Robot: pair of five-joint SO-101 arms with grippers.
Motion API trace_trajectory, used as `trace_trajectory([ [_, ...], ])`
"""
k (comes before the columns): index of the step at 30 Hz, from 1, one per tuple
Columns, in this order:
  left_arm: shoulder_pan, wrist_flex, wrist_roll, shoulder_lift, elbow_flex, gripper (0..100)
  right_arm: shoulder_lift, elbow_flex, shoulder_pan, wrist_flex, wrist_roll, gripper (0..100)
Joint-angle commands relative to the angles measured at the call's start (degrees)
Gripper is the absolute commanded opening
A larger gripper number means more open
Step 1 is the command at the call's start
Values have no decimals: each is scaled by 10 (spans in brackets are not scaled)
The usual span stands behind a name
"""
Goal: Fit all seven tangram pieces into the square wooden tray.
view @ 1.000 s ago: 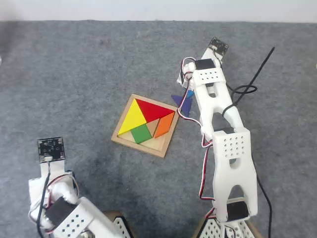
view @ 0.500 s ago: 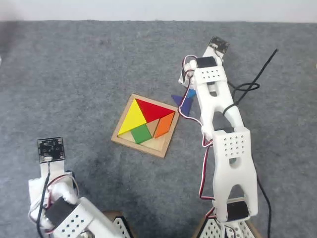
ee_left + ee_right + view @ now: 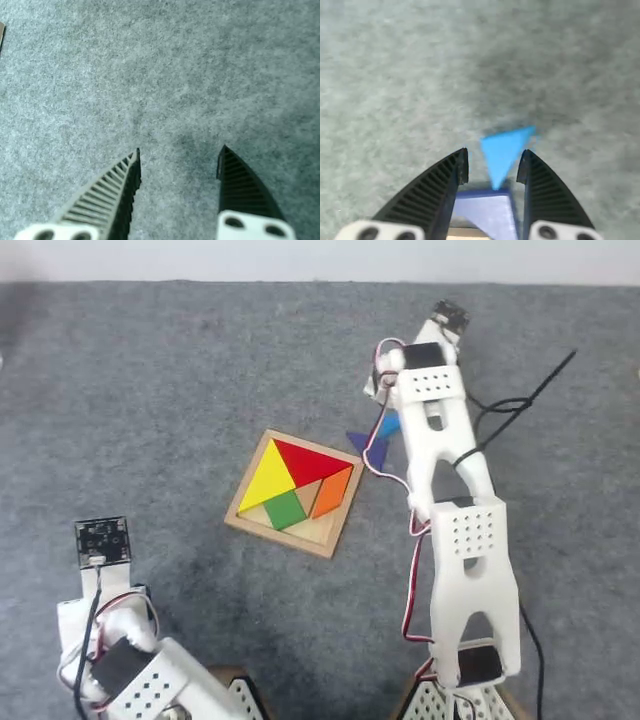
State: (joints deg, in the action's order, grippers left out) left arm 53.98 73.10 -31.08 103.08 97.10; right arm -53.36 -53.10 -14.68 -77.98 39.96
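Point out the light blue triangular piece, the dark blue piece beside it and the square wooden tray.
Light blue triangular piece [image 3: 504, 150]: right wrist view, centre of its face.
Dark blue piece [image 3: 487, 212]: right wrist view, its top face.
Square wooden tray [image 3: 316, 530]: high view, bare wood floor near its lower corner.

Wooden tray, matt grey felt table

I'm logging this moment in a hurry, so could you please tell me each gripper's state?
Left gripper: open, empty.
Right gripper: open around the blue triangle.
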Motion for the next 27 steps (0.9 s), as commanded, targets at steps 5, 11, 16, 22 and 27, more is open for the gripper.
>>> trace_trajectory([
  [5, 2, 1, -6, 9, -7, 240, 9, -28, -21, 36, -9, 177],
  [11, 2, 1, -6, 9, -7, 240, -23, -32, -20, 21, -11, 201],
  [16, 2, 1, -6, 9, -7, 240, -41, -33, -21, 26, 1, 262],
  [22, 2, 1, -6, 9, -7, 240, -47, -32, -3, 21, 2, 214],
  [27, 2, 1, -6, 9, -7, 240, -47, -30, 9, -16, 4, 143],
])
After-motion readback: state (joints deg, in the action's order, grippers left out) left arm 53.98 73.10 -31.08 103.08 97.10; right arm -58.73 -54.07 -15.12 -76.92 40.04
